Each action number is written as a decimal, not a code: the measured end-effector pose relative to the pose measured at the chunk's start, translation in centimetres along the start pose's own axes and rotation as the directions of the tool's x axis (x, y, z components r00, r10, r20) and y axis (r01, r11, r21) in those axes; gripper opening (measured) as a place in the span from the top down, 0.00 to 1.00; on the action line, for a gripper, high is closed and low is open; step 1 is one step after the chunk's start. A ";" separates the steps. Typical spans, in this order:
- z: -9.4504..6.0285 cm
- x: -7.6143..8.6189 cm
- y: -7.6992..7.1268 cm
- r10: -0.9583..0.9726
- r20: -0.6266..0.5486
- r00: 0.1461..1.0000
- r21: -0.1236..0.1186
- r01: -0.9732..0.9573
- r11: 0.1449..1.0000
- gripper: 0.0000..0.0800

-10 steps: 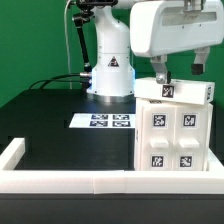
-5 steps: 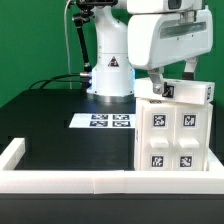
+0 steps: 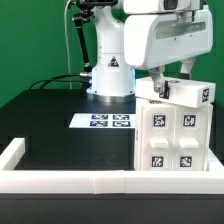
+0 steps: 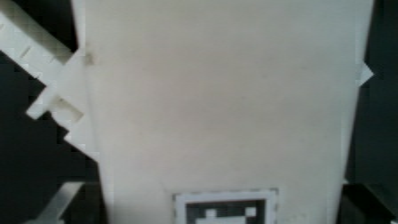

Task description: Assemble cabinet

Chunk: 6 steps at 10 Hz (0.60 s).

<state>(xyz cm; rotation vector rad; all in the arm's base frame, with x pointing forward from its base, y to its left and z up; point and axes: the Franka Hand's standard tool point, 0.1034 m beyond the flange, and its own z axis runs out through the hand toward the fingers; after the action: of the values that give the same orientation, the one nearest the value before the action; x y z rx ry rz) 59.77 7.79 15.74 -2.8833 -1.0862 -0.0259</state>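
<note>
The cabinet body (image 3: 172,135), a white box with several square tags on its front, stands at the exterior view's right near the table's front. A white tagged panel (image 3: 192,94) rests tilted on top of it. My gripper (image 3: 172,80) straddles the panel's middle from above and appears shut on it. In the wrist view the panel (image 4: 222,100) fills most of the picture, with a tag between my gripper (image 4: 222,205) jaws. Other white cabinet edges (image 4: 45,65) show beside it.
The marker board (image 3: 102,121) lies flat on the black table in front of the robot base (image 3: 110,70). A low white rim (image 3: 60,180) edges the table's front and the exterior view's left side. Black cables trail behind the base.
My arm has come down over the cabinet top. The panel, already tilted a second ago, still sits tilted, its tagged end toward the exterior view's right.
</note>
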 end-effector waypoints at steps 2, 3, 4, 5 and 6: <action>0.1 -0.1 -0.1 0.246 -0.015 0.969 0.004 -0.246 0.969 0.30; 0.1 -0.2 -0.2 0.333 -0.019 0.943 0.005 -0.333 0.943 0.30; 0.1 -0.2 -0.2 0.438 -0.028 0.898 0.013 -0.438 0.899 0.30; 0.1 -0.1 -0.2 0.525 -0.042 0.850 0.028 -0.524 0.851 0.30; 0.1 0.1 -0.3 0.634 -0.061 0.771 0.042 -0.633 0.773 0.30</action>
<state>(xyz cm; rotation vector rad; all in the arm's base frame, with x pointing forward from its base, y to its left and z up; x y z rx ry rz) 59.66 8.09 15.63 -3.0346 -0.0473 -0.0841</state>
